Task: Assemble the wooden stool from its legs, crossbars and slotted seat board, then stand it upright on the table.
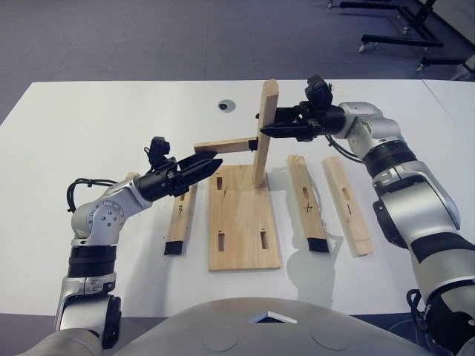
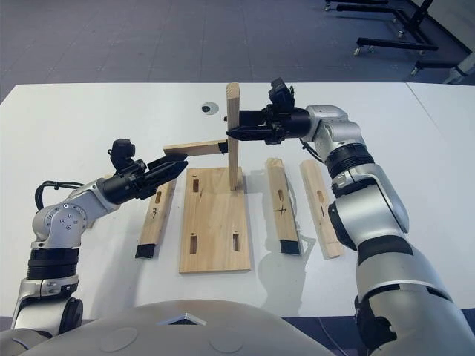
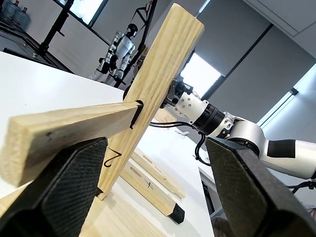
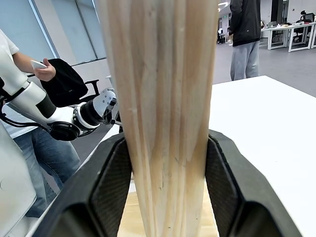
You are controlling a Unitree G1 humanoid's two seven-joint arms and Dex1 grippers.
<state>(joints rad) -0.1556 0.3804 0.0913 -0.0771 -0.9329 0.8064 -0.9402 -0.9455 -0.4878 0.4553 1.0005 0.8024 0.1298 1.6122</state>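
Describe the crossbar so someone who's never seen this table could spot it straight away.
On the white table, a seat board lies flat in the middle, with an upright leg standing at its far end, gripped by the right gripper. The crossbar is the short bar jutting sideways from that leg toward the left gripper; every other piece lies flat on the table.
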